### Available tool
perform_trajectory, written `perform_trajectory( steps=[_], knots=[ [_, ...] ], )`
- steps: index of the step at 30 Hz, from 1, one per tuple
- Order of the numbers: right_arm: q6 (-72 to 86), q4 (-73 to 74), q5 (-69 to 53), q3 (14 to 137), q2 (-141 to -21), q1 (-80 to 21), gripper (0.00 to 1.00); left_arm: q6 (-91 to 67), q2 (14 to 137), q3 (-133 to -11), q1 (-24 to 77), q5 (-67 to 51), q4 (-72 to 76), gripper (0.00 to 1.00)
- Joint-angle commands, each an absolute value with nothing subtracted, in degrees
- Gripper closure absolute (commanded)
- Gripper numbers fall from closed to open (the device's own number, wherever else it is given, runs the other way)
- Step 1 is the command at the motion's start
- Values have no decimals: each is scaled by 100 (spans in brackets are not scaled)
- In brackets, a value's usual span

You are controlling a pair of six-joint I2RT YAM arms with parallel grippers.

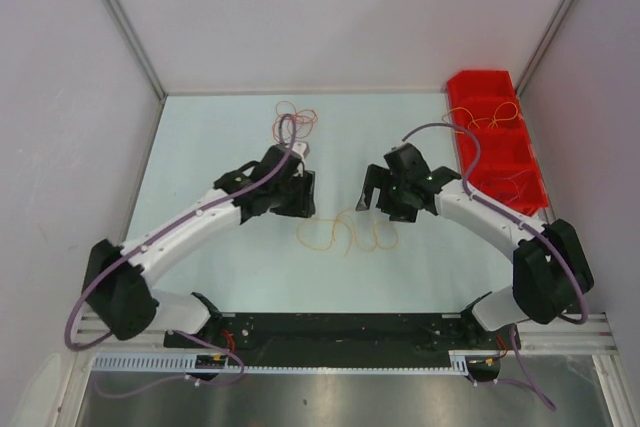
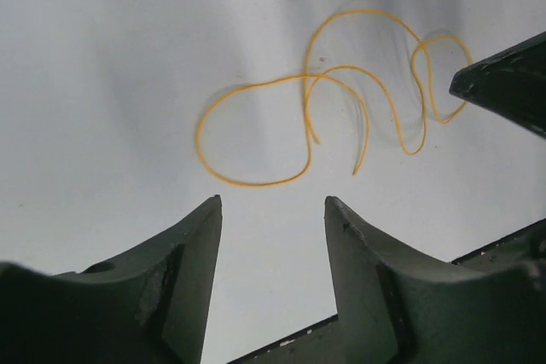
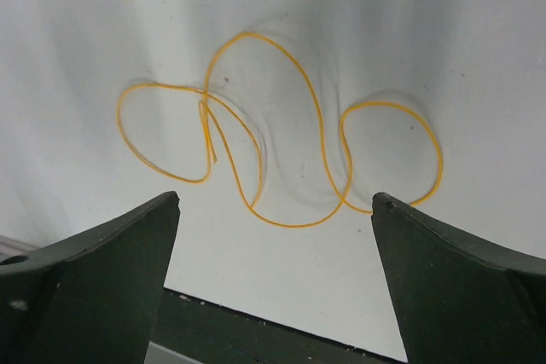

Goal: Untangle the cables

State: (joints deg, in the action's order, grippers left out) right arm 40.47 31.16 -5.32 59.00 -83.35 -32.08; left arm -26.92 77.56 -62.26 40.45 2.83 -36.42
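Cables [image 1: 348, 234]: yellow strand in loose flat loops on counter [image 1: 220, 137] (crosses itself); left hand [image 2: 273, 210], right hand [image 3: 275, 202] both open, empty.

A pale, flat desk [image 1: 220, 147] with white walls on three sides. Near its middle, an orange-yellow cable [image 1: 348, 235] lies loose on the surface in several curly, overlapping loops, with both ends free. Towards the far edge sits a small tangle of red and pinkish-brown cables [image 1: 292, 119]. A red bin [image 1: 480, 82] with compartments stands along the far right side, with thin wire loops inside.
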Motion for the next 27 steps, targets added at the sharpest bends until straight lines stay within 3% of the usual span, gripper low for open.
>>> perform_trajectory(
  steps=[1, 9, 27],
  knots=[
    [4754, 3314, 561, 6012, -8595, -3831, 0, -2321, 6699, -5916, 3579, 369, -4262, 36],
    [5431, 3234, 1360, 6239, -9386, -4377, 0, -1933, 5055, -5124, 3314, 509, -4289, 24],
    [5686, 3875, 2100, 7609, -10898, -5123, 0, -1978, 4210, -4720, 3322, 466, -3832, 23]
  ],
)
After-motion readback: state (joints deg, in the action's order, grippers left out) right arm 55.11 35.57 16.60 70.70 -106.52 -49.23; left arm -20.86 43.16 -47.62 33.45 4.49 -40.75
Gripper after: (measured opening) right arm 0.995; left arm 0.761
